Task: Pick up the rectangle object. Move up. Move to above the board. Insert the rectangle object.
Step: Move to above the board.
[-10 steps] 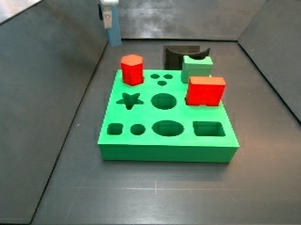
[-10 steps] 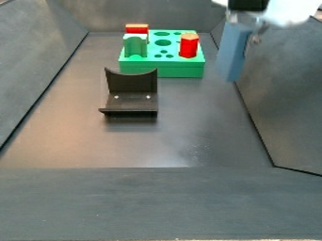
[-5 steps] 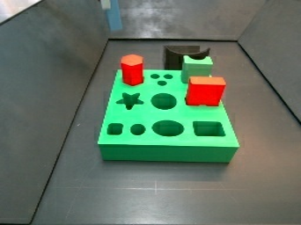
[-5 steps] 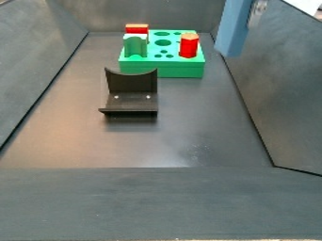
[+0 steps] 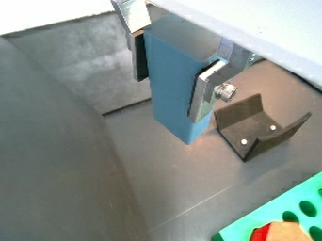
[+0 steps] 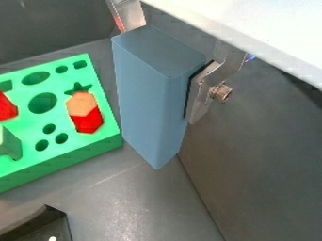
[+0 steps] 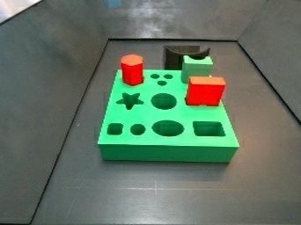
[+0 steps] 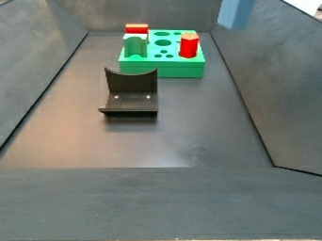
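You have the rectangle object [image 6: 149, 99] clamped between the jaws of the gripper [image 5: 172, 58], held upright and well clear of the counter [image 8: 164, 127]. In both wrist views the silver finger plates [image 5: 209, 85] press flat against opposite faces of the block, and most of its length hangs below them. In a side view only the block's lower end [image 8: 234, 12] shows at the top edge, so the lift looks far enough along; judge the next work to be the travel over the board [image 7: 165, 123].

Working across the board from left to right: the red hexagonal prism [image 7: 132, 69] stands near the far left corner, the star hole [image 7: 129, 100] sits in front of it, round holes run down the middle, and the red cube [image 7: 206, 90] stands toward the right edge with a rectangular hole [image 7: 209, 130] at the near right corner. Behind the board stands the fixture [image 7: 185, 54] with a small green block [image 7: 198, 63] in front of it, on the board's far edge. Which cut-out suits the block cannot be told from here; check it before you descend.

Keep the height as you cross, so the hanging end passes over both red pieces. Square the block's faces to the hole's edges while still above, then lower slowly; a tilted or twisted block will likely catch on the rim. Keep the clamp firm until it seats.

No brand, label or writing can be read on anything.
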